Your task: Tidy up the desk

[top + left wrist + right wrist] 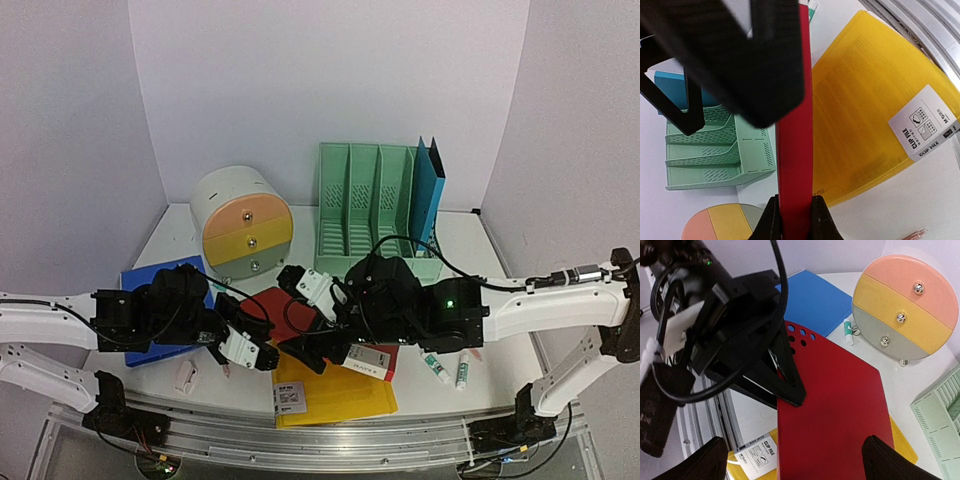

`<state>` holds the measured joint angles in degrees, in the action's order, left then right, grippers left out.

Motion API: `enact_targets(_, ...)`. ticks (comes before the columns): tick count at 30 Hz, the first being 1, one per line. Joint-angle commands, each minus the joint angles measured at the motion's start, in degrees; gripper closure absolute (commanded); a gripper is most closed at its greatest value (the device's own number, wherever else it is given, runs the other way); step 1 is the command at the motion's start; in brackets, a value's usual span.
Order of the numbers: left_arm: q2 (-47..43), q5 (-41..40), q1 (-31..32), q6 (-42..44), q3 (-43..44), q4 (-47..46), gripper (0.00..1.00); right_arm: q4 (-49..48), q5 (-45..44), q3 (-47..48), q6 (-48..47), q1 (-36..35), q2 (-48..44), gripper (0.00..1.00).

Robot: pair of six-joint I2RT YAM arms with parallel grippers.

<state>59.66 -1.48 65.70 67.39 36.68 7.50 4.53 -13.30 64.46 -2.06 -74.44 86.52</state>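
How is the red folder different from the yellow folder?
The red folder is pinched in the left pincer and tipped up at an angle. The yellow folder lies flat on the desk, and no pincer holds it. The red folder has small round holes near one corner, but none show on the yellow folder. Both are thin, flat files.
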Motion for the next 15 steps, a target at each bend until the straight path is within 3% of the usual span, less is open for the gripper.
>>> enact_targets(1, 0.1, 3.7, 0.1, -4.4, 4.2, 2.4, 1.0, 7.2, -1.6, 2.9, -7.8, 0.5, 0.6, 0.05)
enact_targets(8, 1.5, 3.2, -0.6, -6.8, 6.1, 1.4, 1.0, 15.0, -3.0, 6.0, -7.6, -0.7, 4.9, 0.07)
enact_targets(12, 1.9, 3.5, -2.0, -6.9, 6.6, 1.7, 1.0, 15.1, 1.0, 5.6, -7.5, -1.5, 1.3, 0.05)
enact_targets(15, 2.2, 4.5, -3.4, -7.7, 7.6, 1.5, 1.0, 16.2, -1.6, 6.3, -7.1, -2.4, -0.1, 0.05)
